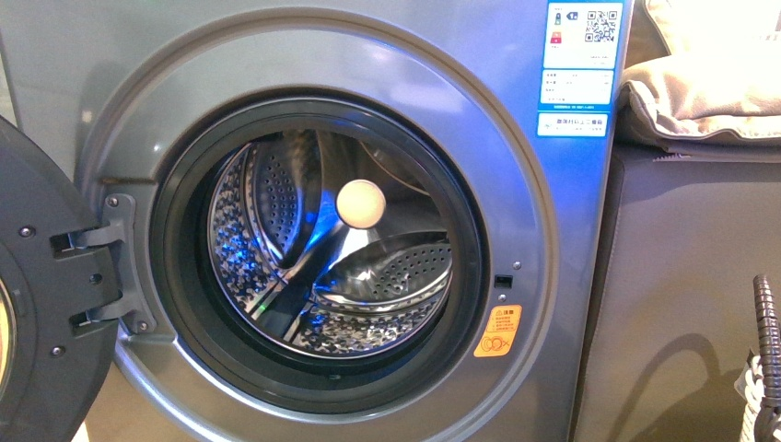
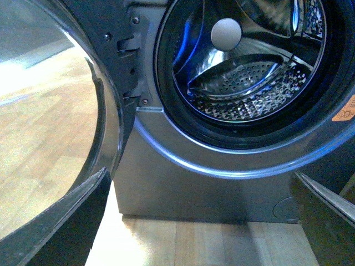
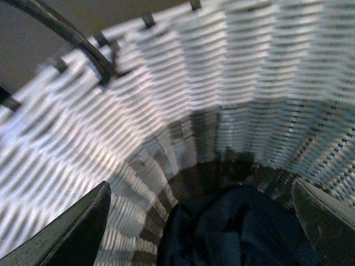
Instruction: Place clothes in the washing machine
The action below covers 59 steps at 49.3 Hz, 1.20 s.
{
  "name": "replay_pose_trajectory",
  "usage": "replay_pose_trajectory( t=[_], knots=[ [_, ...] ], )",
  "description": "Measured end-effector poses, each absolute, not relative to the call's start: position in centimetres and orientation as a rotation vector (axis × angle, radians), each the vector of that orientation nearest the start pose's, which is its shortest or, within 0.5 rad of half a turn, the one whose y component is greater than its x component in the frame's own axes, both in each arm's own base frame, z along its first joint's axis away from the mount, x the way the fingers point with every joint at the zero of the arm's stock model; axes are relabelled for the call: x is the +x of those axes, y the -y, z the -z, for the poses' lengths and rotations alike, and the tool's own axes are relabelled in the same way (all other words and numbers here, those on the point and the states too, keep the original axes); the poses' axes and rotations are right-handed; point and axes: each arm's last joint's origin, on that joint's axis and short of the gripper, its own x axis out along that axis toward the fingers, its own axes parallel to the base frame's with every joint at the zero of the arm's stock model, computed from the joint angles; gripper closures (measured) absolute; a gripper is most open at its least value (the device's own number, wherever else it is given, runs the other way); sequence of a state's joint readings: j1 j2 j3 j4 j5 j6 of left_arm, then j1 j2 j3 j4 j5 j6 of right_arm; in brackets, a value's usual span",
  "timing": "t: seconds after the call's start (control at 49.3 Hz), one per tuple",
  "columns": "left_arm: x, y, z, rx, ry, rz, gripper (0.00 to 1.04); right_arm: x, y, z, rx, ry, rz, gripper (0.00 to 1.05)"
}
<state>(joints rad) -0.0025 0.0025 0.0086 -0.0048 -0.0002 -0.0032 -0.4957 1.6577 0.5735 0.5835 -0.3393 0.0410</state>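
Two hands: left hand (image 2: 199, 173) and right hand (image 3: 199, 183), both spread wide, gripping nothing.
Left hand: fingers (image 2: 61, 221) far apart; hangs low before the washing machine (image 1: 571, 276), above a pale wood floor (image 2: 211, 244).
Right hand: fingers (image 3: 72, 233) far apart; points down into the basket (image 3: 183, 100), above the clothes (image 3: 233, 233); contact with them not clear.
Clothes: dark navy, almost black; crumpled in a heap at the bottom of the basket, outside the washing machine.
Basket: white woven wall, blurred, darker toward the bottom; dark handle (image 3: 72, 39) at the rim. In the front view only a sliver at the right edge, beside the cabinet (image 1: 672, 276).
Door (image 1: 37, 304): swung open to the left, hanging on its hinge (image 1: 110, 267).
Washing machine: silver-grey front-loader, round porthole uncovered.
Gasket (image 1: 175, 276): black rubber ring around the porthole.
Sticker (image 1: 497, 331): orange, low on the front, right of the porthole.
Labels (image 1: 580, 55): blue and white, top right corner of the front.
Drum (image 1: 396, 276): perforated steel, blue glints on the metal.
Cap (image 1: 359, 203): round, cream, at the middle of the drum's rear wall.
Cabinet: plain brown-grey, just right of the washing machine.
Fabric (image 1: 709, 83): beige, folded, resting on top of the cabinet.
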Motion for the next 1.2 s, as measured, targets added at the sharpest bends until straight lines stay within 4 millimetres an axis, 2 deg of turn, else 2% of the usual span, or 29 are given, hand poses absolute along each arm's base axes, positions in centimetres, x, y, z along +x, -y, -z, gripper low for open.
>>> replay_pose_trajectory(
  t=[0.061,0.385,0.892,1.196],
  knots=[
    [9.7,0.0,-16.6,-0.003,0.001,0.002,0.06,26.9,13.9,-10.8,0.264,-0.515,0.182,0.08],
    [9.7,0.0,-16.6,-0.003,0.001,0.002,0.06,28.0,16.2,-3.1,0.352,-0.662,0.267,0.08],
    [9.7,0.0,-16.6,-0.003,0.001,0.002,0.06,30.3,16.4,5.8,0.392,-0.862,0.368,0.08],
    [9.7,0.0,-16.6,-0.003,0.001,0.002,0.06,30.9,16.3,9.0,0.377,-0.949,0.409,0.08]
  ],
)
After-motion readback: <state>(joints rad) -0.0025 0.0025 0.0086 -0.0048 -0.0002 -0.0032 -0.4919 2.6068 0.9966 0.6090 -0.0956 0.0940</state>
